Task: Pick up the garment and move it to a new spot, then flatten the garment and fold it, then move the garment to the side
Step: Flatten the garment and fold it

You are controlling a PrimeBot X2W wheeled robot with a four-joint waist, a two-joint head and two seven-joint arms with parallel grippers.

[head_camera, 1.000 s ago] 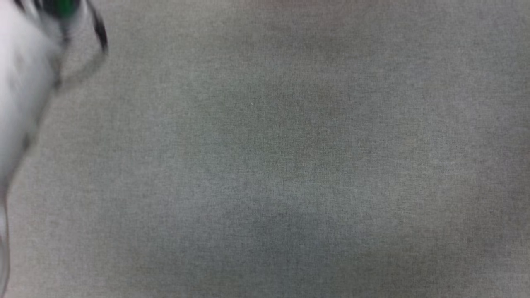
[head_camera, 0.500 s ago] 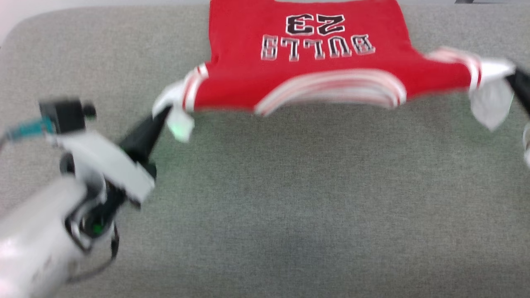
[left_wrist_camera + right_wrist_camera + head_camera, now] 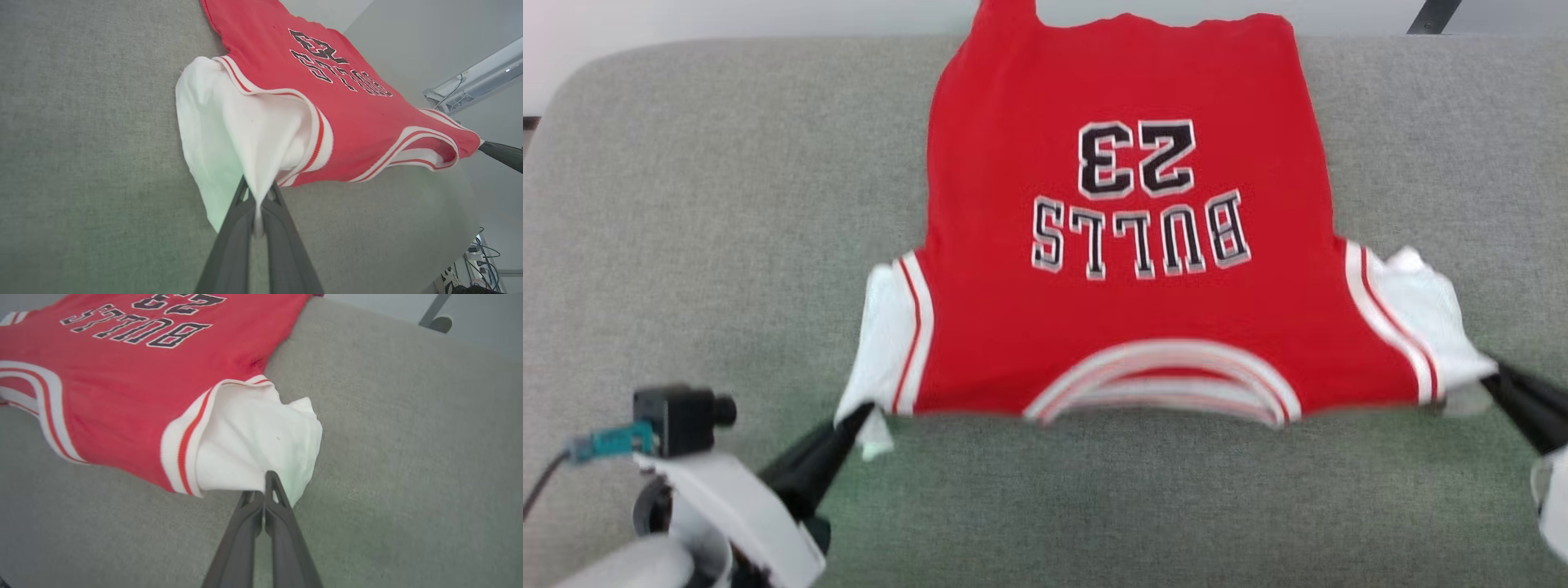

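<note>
The garment, centre of the head view, bears the number 23 above the word BULLS. Both read upside down, black with white outlines on red. Both wrist views show the same lettering obliquely, in the upper part of the frame.

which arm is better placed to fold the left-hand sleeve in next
Left, probably: the left tool is shut on that white sleeve of the garment, while the right tool is pinching the opposite sleeve across the shirt.
</note>
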